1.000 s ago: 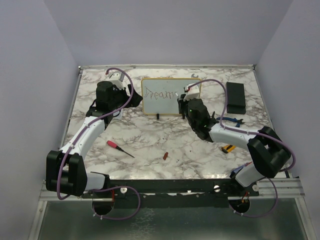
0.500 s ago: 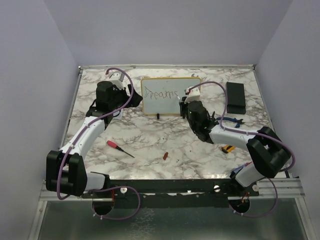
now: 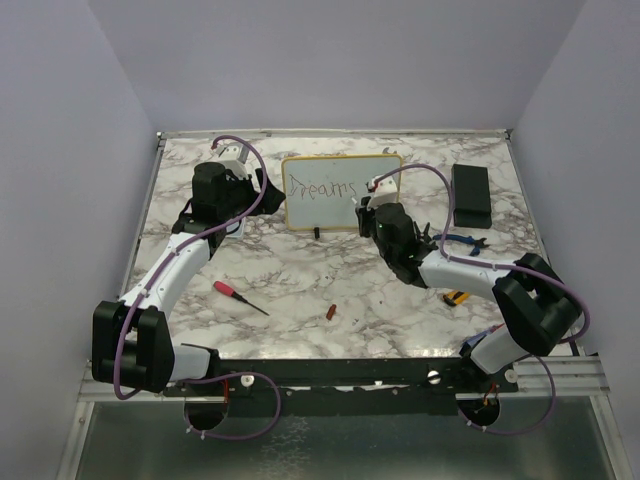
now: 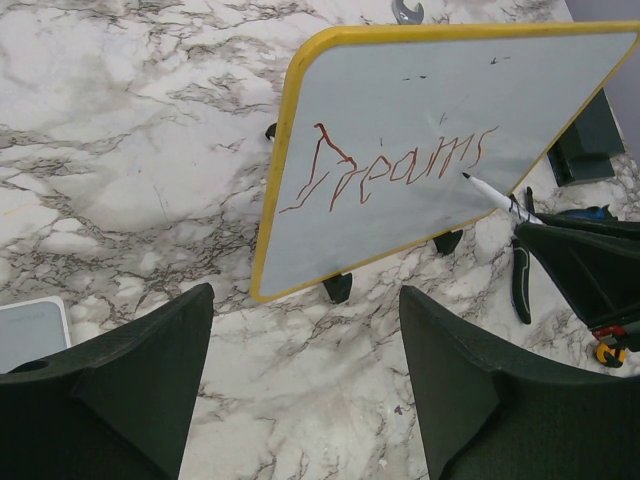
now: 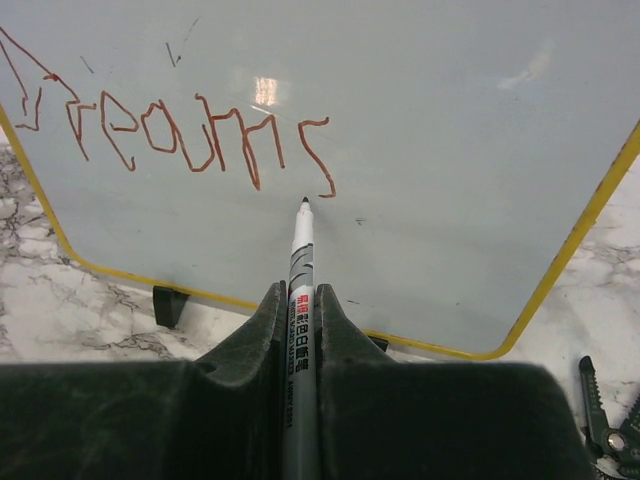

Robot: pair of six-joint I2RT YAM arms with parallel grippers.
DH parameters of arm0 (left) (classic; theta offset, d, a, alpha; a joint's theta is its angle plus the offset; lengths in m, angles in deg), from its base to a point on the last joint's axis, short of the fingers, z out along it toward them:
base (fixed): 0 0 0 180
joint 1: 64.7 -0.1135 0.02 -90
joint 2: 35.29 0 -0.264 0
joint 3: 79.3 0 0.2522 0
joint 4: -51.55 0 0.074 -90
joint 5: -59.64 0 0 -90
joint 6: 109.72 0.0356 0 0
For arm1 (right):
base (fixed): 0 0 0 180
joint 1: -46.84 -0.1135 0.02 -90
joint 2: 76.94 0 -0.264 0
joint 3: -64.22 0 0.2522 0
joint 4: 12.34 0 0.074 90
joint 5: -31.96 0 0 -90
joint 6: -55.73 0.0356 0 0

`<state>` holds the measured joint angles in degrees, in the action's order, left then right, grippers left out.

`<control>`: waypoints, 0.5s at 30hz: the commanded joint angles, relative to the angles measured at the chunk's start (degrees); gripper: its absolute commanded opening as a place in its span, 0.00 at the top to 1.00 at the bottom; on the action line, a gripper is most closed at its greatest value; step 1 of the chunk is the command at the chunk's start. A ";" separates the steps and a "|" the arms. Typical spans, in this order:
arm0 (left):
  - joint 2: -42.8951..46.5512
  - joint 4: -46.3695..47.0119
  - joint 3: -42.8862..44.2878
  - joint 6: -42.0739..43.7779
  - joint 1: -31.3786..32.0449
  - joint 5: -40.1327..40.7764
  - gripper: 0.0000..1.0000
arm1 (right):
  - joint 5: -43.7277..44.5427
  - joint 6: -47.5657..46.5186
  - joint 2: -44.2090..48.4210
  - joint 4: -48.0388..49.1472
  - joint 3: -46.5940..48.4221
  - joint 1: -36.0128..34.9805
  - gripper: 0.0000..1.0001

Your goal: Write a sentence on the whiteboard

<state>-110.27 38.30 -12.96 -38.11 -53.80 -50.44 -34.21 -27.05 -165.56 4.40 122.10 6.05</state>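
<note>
Whiteboard (image 3: 341, 192) upright on desk (image 3: 300, 270), far middle. Sentence (image 3: 322, 189) on its left and middle part, one word. Left fingers (image 3: 258, 188) just left of whiteboard. Right fingers (image 3: 366, 205) before its right part, marker (image 5: 300, 260) between them, tip just under last letter. Box (image 3: 471, 194) far right. Pliers (image 3: 462, 240) right of right fingers. Screwdriver (image 3: 238, 296) near left; small piece (image 3: 330, 311) near middle. Wrench (image 4: 407, 11) behind whiteboard.

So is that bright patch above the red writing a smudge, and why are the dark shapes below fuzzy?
Right wrist view: glare on the whiteboard, not a smudge; the right gripper sits close to the lens, so it looks soft. Left wrist view: the left gripper is soft likewise.
</note>
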 commanded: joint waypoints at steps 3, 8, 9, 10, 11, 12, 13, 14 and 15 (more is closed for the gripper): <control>1.36 0.19 -0.52 0.28 0.30 -0.66 0.24 | -2.88 -1.16 0.40 1.53 -0.23 0.11 0.99; 1.33 0.19 -0.55 0.34 0.27 -0.48 0.24 | -0.89 -0.58 7.09 0.26 -2.47 0.07 0.99; 1.33 0.19 -0.55 0.35 0.33 -0.49 0.24 | 0.00 -0.38 8.13 -0.96 -2.39 0.10 0.99; 1.33 0.19 -0.55 0.34 0.29 -0.55 0.24 | 0.81 -0.61 8.98 -1.63 -2.37 0.22 0.99; 1.33 0.19 -0.52 0.34 0.31 -0.57 0.24 | 1.31 -0.81 9.64 -2.15 -2.40 0.50 0.99; 1.40 0.19 -0.55 0.37 0.32 -0.57 0.24 | 1.27 -0.88 10.21 -2.28 -2.70 1.03 0.99; 1.41 0.19 -0.60 0.31 0.28 -0.58 0.24 | 0.80 -0.75 10.76 -2.23 -3.08 1.90 0.99; 1.42 0.19 -0.59 0.31 0.30 -0.56 0.24 | 0.11 -0.42 11.18 -2.06 -3.51 2.80 0.99; 1.42 0.19 -0.61 0.35 0.33 -0.50 0.24 | -0.56 -0.07 11.34 -2.03 -3.80 3.63 0.99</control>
<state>-110.27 38.30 -12.96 -38.11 -53.80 -50.44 -35.17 -27.44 -155.92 3.48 119.78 6.92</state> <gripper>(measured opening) 0.757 0.101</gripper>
